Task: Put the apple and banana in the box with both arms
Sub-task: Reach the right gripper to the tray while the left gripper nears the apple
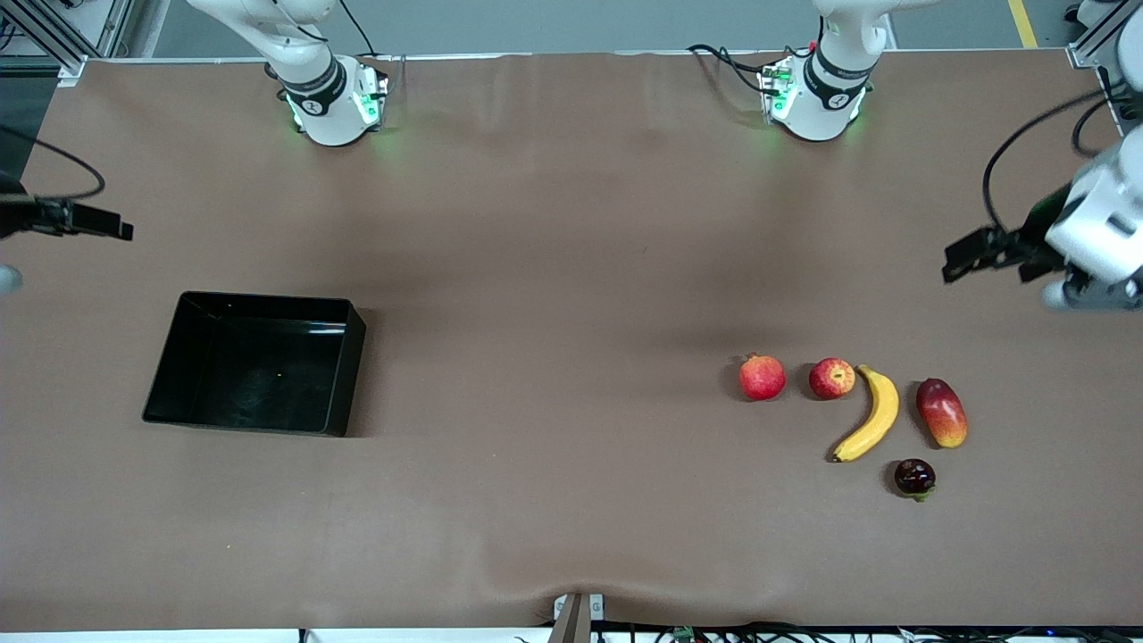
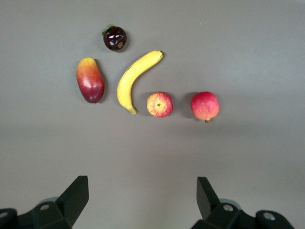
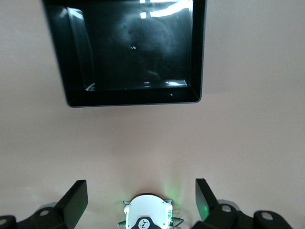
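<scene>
The apple lies beside the banana toward the left arm's end of the table. Both show in the left wrist view, the apple close to one tip of the banana. The black box stands empty toward the right arm's end and shows in the right wrist view. My left gripper is open and empty, up in the air over the table's edge, apart from the fruits. My right gripper is open and empty, high over the table's edge near the box.
A pinkish-red round fruit lies beside the apple. A red-yellow mango lies beside the banana. A small dark round fruit lies nearer the front camera than the mango. The arms' bases stand along the table's edge.
</scene>
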`<state>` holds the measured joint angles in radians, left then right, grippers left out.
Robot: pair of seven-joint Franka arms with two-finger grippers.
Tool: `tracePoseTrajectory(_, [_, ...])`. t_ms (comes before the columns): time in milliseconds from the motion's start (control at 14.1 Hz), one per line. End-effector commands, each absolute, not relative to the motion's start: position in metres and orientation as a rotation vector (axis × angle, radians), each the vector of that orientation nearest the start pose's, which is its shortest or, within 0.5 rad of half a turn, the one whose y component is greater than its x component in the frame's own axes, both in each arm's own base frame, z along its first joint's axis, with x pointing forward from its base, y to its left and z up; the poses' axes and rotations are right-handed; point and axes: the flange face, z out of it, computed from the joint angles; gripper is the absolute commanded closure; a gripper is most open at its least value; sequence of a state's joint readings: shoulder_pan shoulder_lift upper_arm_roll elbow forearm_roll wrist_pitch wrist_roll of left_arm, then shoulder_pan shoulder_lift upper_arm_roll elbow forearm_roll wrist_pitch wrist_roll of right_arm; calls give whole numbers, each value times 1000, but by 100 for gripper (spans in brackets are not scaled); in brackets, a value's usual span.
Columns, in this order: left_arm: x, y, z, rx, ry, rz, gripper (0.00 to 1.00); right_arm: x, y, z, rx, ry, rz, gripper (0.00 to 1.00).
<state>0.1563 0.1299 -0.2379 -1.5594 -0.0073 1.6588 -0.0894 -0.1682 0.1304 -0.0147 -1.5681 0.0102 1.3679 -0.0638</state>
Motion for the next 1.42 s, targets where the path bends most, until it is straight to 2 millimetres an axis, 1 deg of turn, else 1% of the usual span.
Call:
tracePoseTrajectory(0, [625,-39,521,-3199,-79,64,0,561,-148,498,-2995,306,588,0])
tracePoseTrajectory(71, [632,-37,501,-3202,-96,83,0,564,-158,490,-2993,323,585,0])
tracePoseTrajectory(213, [633,-37,462,-3195,-197,95,0,580,-165,462,-3017,318,563,0])
tracePoseTrajectory(283, [632,-35,443,-3195,-225,84,0,590,-155,442,-3019,301,586,0])
tracePoseTrajectory(354, [631,-35,425,-3196,-244,72,0,604,-139,421,-3038,276,585,0])
tracePoseTrajectory(425, [631,-37,410,-3196,-275,61,0,616,-139,400,-3070,267,542,0])
tracePoseTrajectory(496, [633,-35,390,-3199,-301,57,0,628,-143,377,-3090,247,486,0])
tracePoseTrajectory(567, [636,-33,372,-3196,-300,55,0,638,-138,350,-3093,230,483,0])
tracePoseTrajectory(638, [638,-33,357,-3189,-286,49,0,645,-127,332,-3097,224,468,0])
tracePoseTrajectory(709, [642,-32,345,-3191,-292,36,0,654,-121,319,-3108,208,416,0])
tracePoseTrajectory(780, [646,-25,330,-3194,-309,24,0,660,-123,305,-3123,199,378,0])
tracePoseTrajectory(850, [651,-15,315,-3190,-320,-4,0,663,-132,291,-3128,199,343,0])
tracePoseTrajectory(921, [653,-11,300,-3190,-326,1,0,664,-141,281,-3131,213,322,0])
tracePoseTrajectory(992, [653,-14,287,-3194,-323,16,0,665,-147,280,-3135,211,306,0])
tracePoseTrajectory(1063, [653,-15,278,-3197,-331,27,0,666,-148,284,-3144,194,299,0])
tracePoseTrajectory(1134, [651,-16,266,-3199,-330,54,0,668,-152,288,-3155,198,285,0])
tracePoseTrajectory(1346, [648,-26,247,-3208,-325,105,0,662,-181,288,-3183,230,290,0])
